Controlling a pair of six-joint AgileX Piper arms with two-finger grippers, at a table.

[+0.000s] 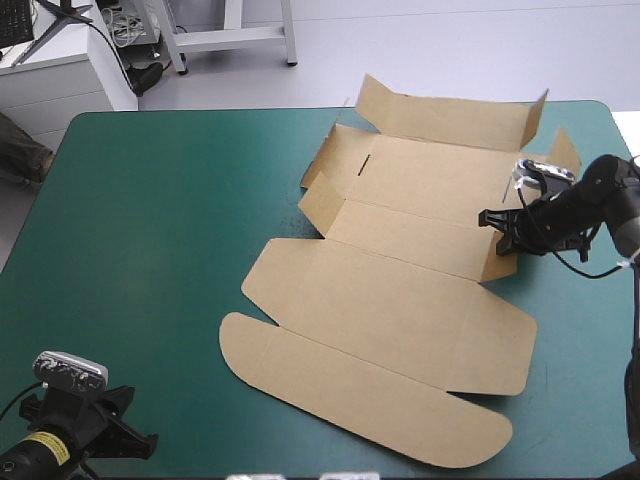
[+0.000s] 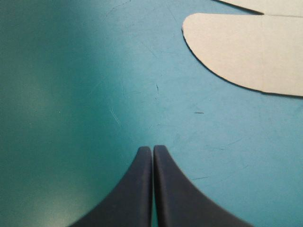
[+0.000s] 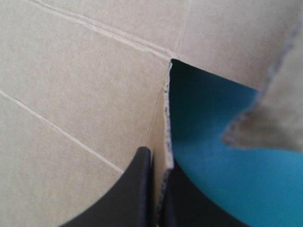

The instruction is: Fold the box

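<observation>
**High view.** The brown box (image 1: 390, 300) is laid as a cut sheet on the teal-green cover (image 1: 150, 230), from the upper right of the frame down to the lower centre. Most panels are seen lying flat. The far flaps (image 1: 450, 115) at the upper right are tilted up. The rounded lid flap (image 1: 350, 385) is placed nearest the lower edge. The right gripper (image 1: 487, 218) is set against the sheet's right side, at the middle right of the frame. The left gripper (image 1: 135, 440) is positioned in the lower left corner, well apart from the box.

**Right wrist view.** The black fingers (image 3: 137, 189) are seen clenched on the cut edge of a side panel, with the board pinched between them.

**Left wrist view.** The fingers (image 2: 137, 189) are pressed together with nothing grasped, above bare cover. The rounded flap's end is shown ahead of the gripper and to one side.
</observation>
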